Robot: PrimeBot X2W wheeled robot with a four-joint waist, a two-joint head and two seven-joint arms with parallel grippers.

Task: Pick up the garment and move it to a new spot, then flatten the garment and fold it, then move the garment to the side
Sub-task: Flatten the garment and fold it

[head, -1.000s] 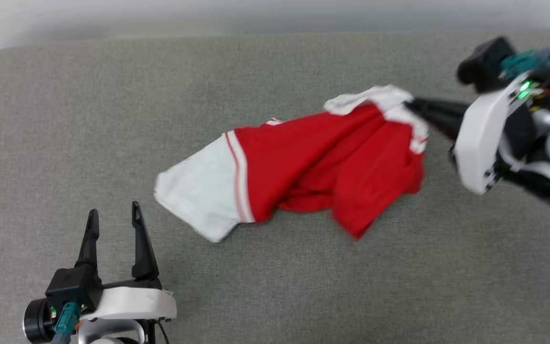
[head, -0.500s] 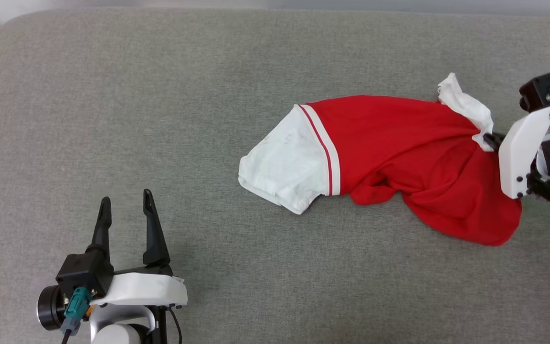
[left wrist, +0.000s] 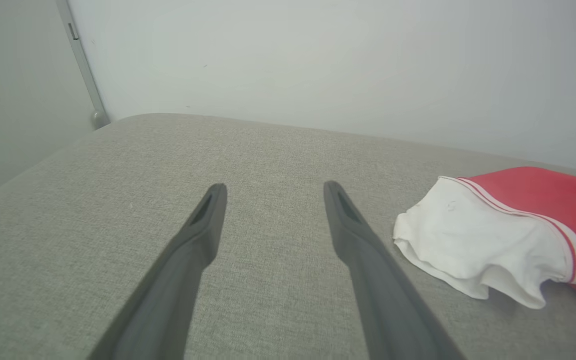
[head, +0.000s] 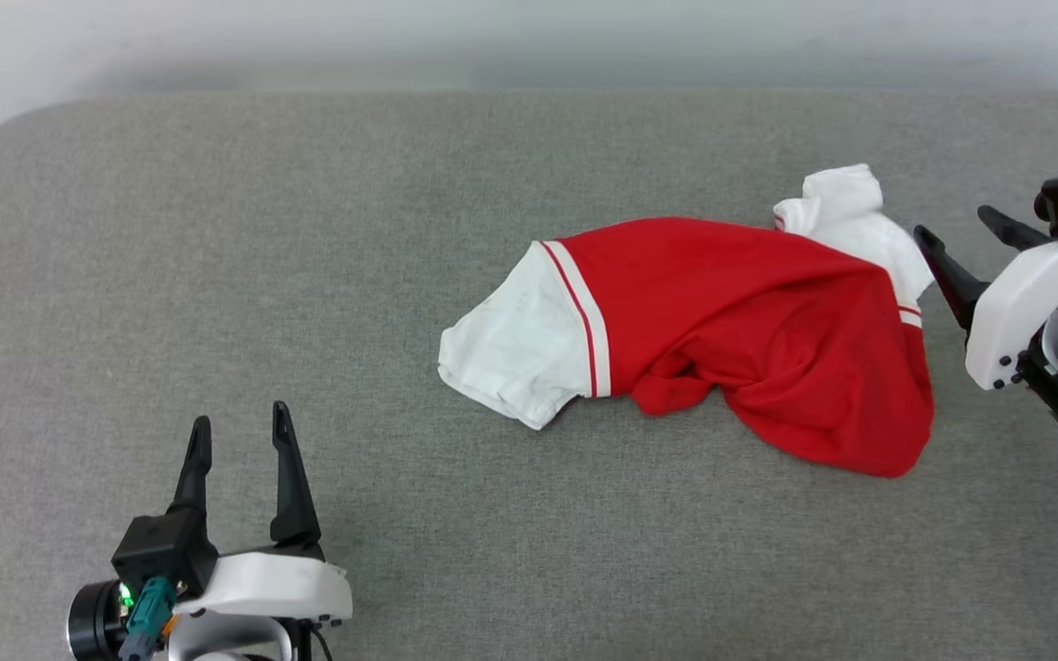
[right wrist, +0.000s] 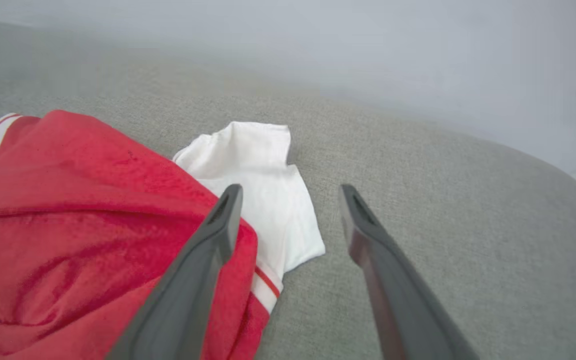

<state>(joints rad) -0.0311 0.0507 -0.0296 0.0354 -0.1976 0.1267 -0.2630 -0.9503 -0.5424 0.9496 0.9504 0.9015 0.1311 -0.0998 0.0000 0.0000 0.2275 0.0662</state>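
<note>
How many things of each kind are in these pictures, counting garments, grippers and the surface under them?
Garments: 1, the red T-shirt with white sleeves, lying crumpled
Grippers: 2, the left gripper and the right gripper, both open, holding nothing
Surfaces: 1, the grey padded surface under the shirt
Total: 4

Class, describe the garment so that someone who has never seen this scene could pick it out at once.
Start at the wide grey fabric surface. Right of its middle, near the open right gripper, lies the garment, crumpled. It alone is red, with white short sleeves and striped seams.
</note>
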